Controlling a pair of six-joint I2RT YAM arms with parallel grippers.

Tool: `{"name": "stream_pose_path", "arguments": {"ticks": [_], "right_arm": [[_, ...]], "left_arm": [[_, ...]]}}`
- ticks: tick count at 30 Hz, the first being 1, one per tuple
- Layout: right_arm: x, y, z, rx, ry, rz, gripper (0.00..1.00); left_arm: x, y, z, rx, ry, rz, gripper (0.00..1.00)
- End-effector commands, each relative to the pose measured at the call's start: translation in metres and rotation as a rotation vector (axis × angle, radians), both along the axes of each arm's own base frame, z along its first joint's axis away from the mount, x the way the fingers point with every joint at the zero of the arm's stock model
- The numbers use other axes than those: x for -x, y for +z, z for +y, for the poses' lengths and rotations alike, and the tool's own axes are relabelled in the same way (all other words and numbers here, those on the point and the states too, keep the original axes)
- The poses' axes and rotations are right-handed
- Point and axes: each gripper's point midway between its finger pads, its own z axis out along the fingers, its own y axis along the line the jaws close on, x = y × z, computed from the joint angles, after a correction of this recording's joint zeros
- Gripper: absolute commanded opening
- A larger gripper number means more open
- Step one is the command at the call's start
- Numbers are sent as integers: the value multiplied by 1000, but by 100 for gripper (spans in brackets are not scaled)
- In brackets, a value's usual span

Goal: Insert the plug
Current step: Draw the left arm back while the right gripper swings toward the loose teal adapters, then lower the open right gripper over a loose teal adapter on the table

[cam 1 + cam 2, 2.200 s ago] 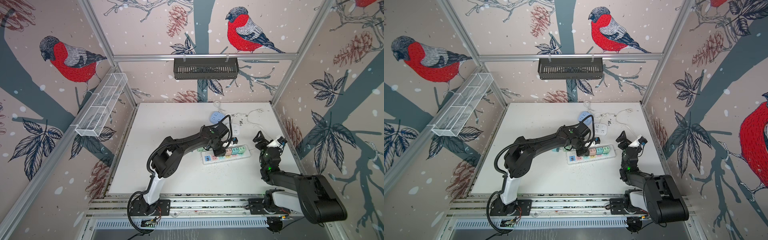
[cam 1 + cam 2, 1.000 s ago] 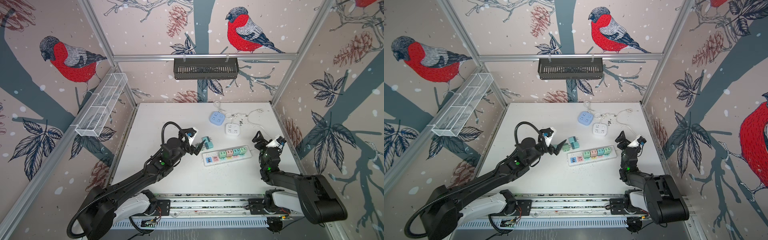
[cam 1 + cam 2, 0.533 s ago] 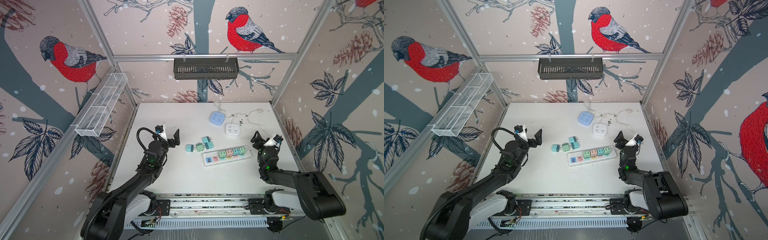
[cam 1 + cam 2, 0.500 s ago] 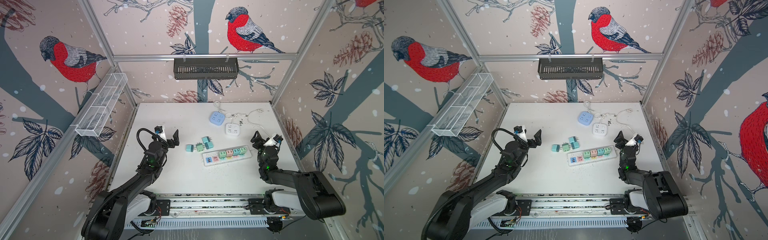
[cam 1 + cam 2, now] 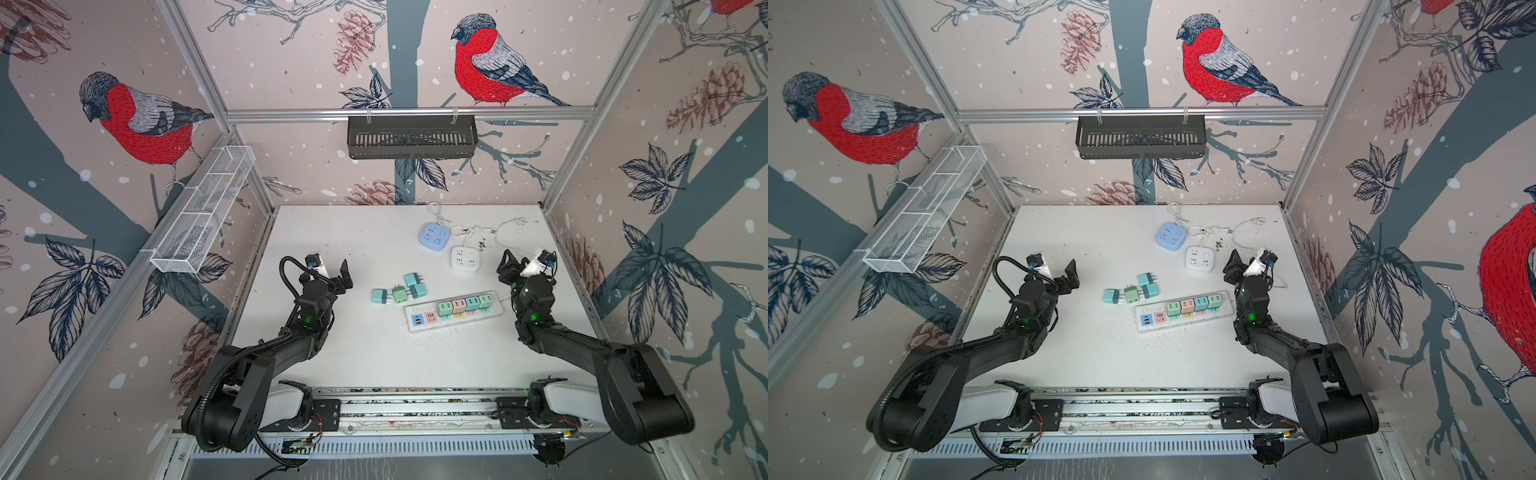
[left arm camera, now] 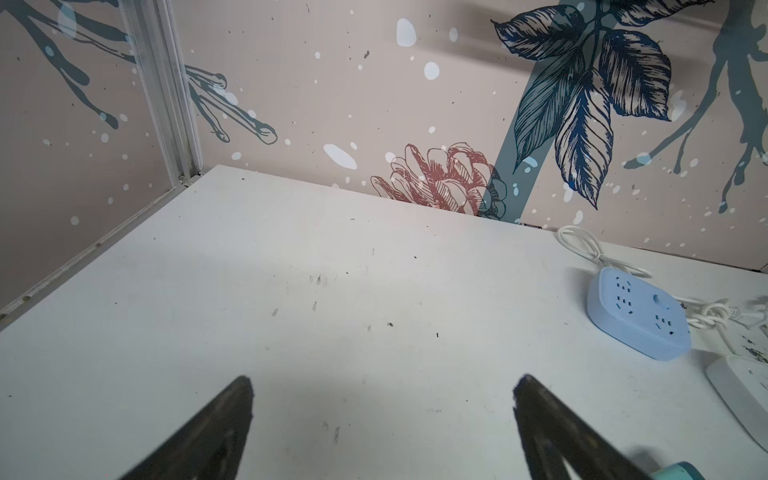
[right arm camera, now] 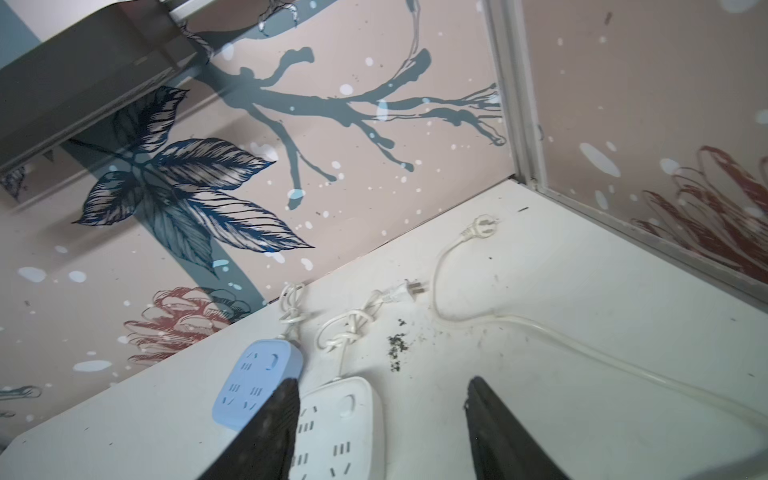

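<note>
In both top views a teal plug (image 5: 380, 296) is seen on the bench (image 5: 353, 365) at 3 o'clock from the nearer, spread left pincer (image 5: 330, 270), prongs toward 3. In the left wrist view only a corner of the teal plug (image 6: 677, 471) is glimpsed. In the right wrist view the right pincer (image 7: 382, 383) is shown half-spread, empty.

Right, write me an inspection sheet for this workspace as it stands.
Surface: white table, with dark specks near the back cords and in front of the power strip.
Job's things: power strip with four seated plugs; four loose plugs lying on the table beside it.
Clutter: blue socket cube and white socket cube at the back.
Grippers: left gripper wide open, empty; right gripper jaws apart, empty; neither touches a plug.
Cables: white cords knotted behind the socket cubes; one runs loose past the right gripper.
Surroundings: black basket on the back rail, wire basket on the left wall.
</note>
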Motion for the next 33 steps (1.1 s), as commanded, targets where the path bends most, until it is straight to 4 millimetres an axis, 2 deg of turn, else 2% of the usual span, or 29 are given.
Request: {"name": "stream_pose_path", "arguments": {"ticks": [1,6,9,12,15,19,22,26,30,33], "right_arm": [[-1,-2,31,104,117,83,65],[-2,5,97,268,298,112,65],[0,-7,137,339,412,150,65],[5,-8,173,348,506,150,65],[20,-11,219,393,664,121,65],[45,-21,275,470,886,94,67],[59,-34,302,517,1001,106,68],[67,-53,331,569,1105,159,70],[75,-87,358,672,1174,241,74],[75,-109,371,721,1209,314,76]], "left_arm": [[-4,19,-1,48,-3,-86,97],[-1,12,-3,71,-22,-110,97],[-1,12,-4,69,-30,-114,97],[-2,12,-6,66,-40,-117,97],[-1,12,-5,70,-38,-123,97],[12,16,5,92,-3,-168,97],[15,18,6,96,-3,-186,97],[13,17,9,102,19,-178,97],[19,18,16,120,51,-198,97],[21,18,17,124,52,-204,97]]}}
